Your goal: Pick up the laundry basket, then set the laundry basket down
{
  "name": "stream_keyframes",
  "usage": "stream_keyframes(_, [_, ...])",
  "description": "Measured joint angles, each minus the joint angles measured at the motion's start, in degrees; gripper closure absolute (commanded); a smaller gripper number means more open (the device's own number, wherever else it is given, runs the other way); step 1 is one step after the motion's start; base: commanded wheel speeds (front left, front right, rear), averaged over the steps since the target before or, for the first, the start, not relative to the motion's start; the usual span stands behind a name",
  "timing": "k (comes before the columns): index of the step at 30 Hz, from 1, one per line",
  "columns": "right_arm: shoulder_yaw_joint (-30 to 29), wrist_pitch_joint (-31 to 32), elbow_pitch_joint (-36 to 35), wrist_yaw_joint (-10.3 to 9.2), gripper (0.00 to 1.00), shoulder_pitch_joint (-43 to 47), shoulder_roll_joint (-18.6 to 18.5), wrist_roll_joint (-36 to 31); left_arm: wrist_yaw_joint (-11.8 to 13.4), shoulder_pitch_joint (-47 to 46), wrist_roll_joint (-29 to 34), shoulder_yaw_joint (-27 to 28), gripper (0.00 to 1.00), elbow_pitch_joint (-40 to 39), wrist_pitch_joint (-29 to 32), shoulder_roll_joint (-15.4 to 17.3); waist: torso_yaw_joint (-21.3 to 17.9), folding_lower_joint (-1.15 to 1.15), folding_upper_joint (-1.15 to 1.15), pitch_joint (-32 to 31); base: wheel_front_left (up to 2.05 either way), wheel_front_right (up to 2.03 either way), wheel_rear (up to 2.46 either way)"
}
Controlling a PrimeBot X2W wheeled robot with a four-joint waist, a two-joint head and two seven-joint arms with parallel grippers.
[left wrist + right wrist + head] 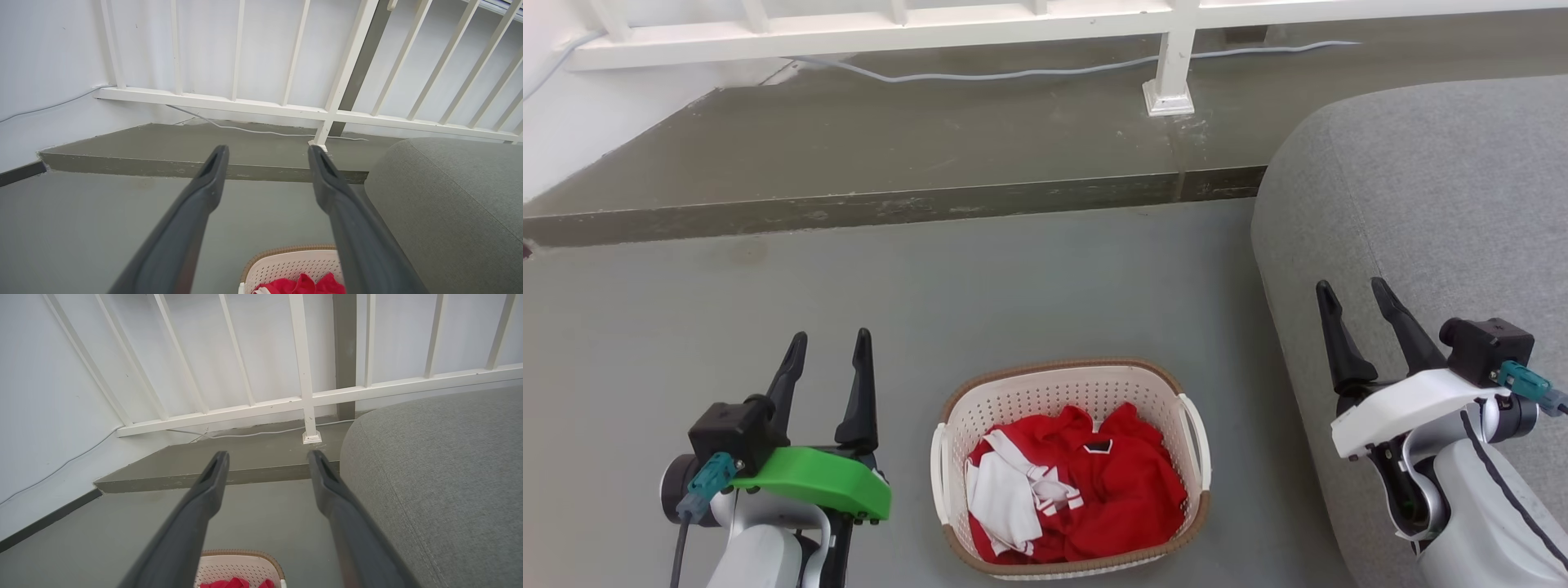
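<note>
Left gripper (832, 333): jaws parted and empty, the nearer arm
Laundry basket (1062, 365): on the floor (1013, 286) between both arms, lower than the fingertips, a white handle (1200, 441) facing each side
Right gripper (1351, 283): jaws parted and empty, farther off, over the sofa (1421, 204)

The laundry basket (1062, 396) is smooth cream plastic, perforated, with a brown woven-look rim. Inside lies creased red and white cloth (1119, 482). The floor (1013, 278) is matt grey, scuffed along the far step (890, 208). At right, the sofa (1421, 180) is coarse grey fabric. The far railing (1176, 57) is white-painted, perhaps metal.
</note>
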Motion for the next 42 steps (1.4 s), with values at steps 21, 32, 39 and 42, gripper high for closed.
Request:
stream_keyframes(21, [-2.3, 1.4, 2.5, 0.52, 1.00, 2.7, 2.4, 3.1, -1.5, 2.2, -3.3, 0.4, 1.00, 2.6, 0.8, -1.0, 0.1, 0.00, 0.00, -0.2, 0.00, 0.00, 0.00])
stream_keyframes(32, [-4.0, 3.7, 2.4, 0.55, 1.00, 2.7, 3.0, 10.8, -2.0, 2.2, -11.0, 2.1, 1.00, 2.6, 2.7, -1.1, 0.4, 0.00, 0.00, -0.7, 0.00, 0.00, 0.00])
stream_keyframes(39, [-5.4, 5.0, 2.0, 0.78, 1.00, 2.7, 3.5, 15.0, -2.5, 2.2, -15.1, 3.4, 1.00, 2.6, 4.1, -1.1, 0.6, 0.00, 0.00, -0.9, 0.00, 0.00, 0.00])
stream_keyframes(42, [-6.0, 5.6, 1.8, 0.78, 1.00, 2.7, 3.8, 16.7, -2.5, 2.2, -17.4, 4.0, 1.00, 2.6, 4.6, -1.2, 0.6, 0.00, 0.00, -1.0, 0.00, 0.00, 0.00])
